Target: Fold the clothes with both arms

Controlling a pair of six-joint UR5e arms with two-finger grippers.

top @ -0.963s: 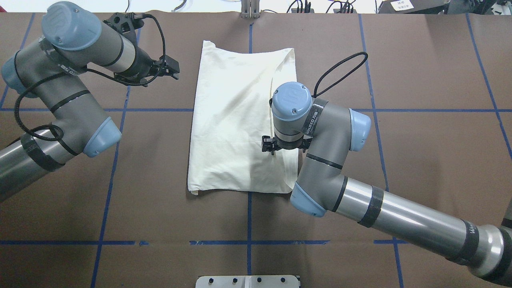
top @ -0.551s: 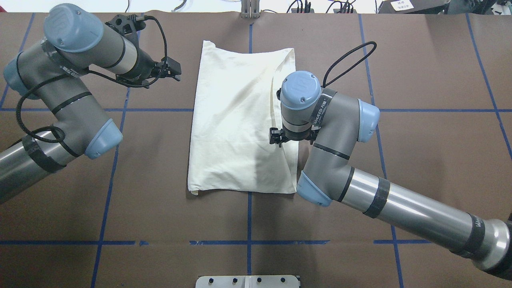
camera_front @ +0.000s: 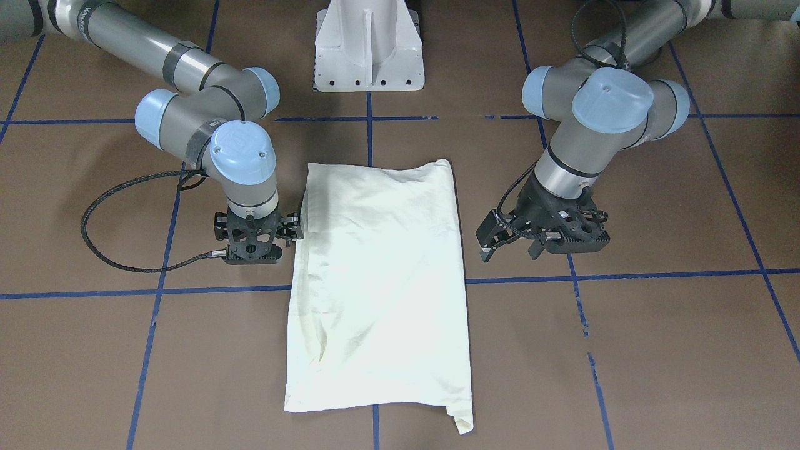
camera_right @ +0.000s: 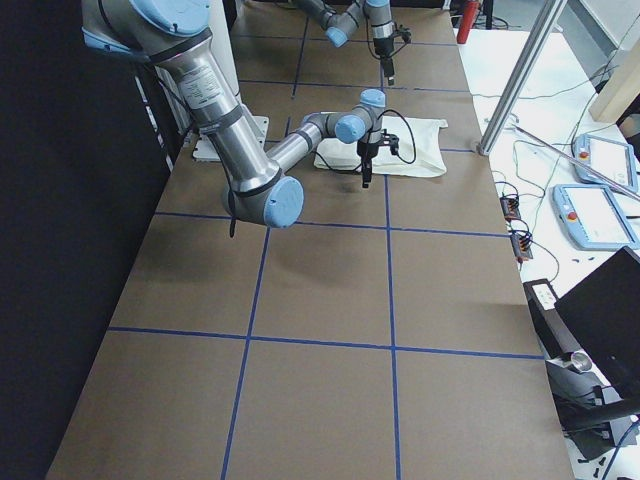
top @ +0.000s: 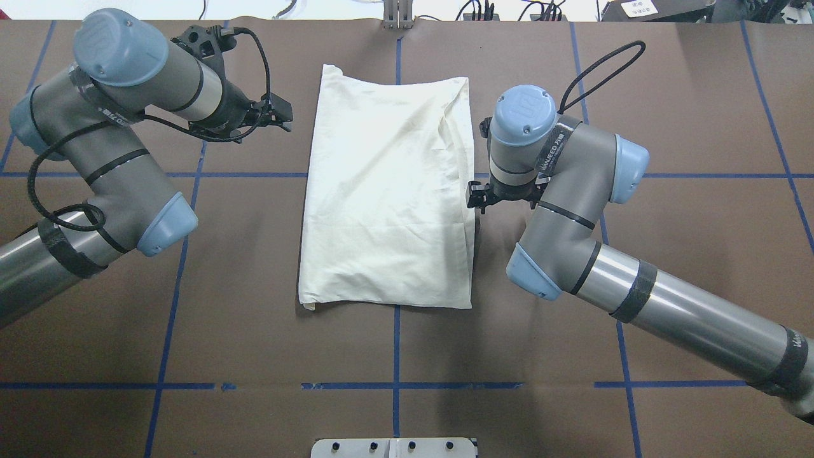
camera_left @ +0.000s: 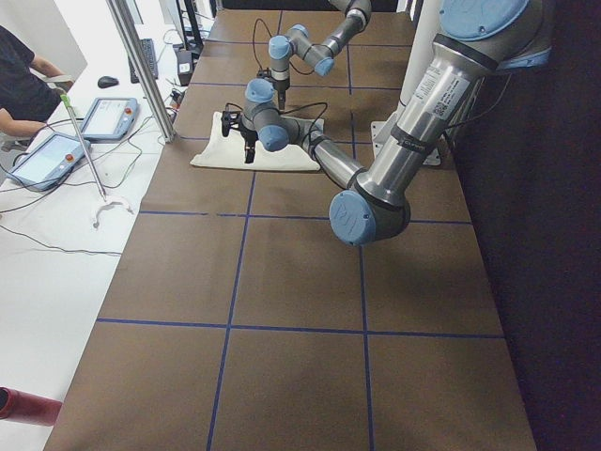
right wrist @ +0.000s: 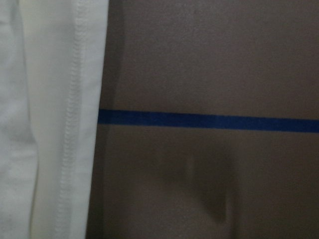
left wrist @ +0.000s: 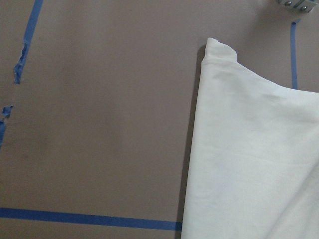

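One shirt (top: 388, 191): cream, plain side up with no print showing. It lies flat mid-desk as a long narrow rectangle between the two arms.
Edges: both long sides are turned in. The right side shows a doubled layer with a stitched hem, and a small tab (top: 308, 305) of cloth pokes out at the near left corner.
Just changed: a second ago the right end effector (top: 478, 197) was over the cloth, on the turned-in right flap. It has since slid outward and a little away from the robot, and now sits just beside the right edge, off the fabric. The flap lies flatter than it did.
Right end effector now: pointing straight down, low beside the hem, with no cloth in it. Its fingers are spread wide apart.
Left end effector (top: 283, 114): hovering near the far part of the left edge, apart from the cloth. Its fingers look spread, with nothing between them. It has only crept a touch closer.
Meaning for the task: the lengthwise folds look finished and let go. I'd judge a crosswise fold comes next, with each arm taking a corner of one short end.
Desk (top: 254, 305): brown surface with a blue tape (top: 394, 356) grid.
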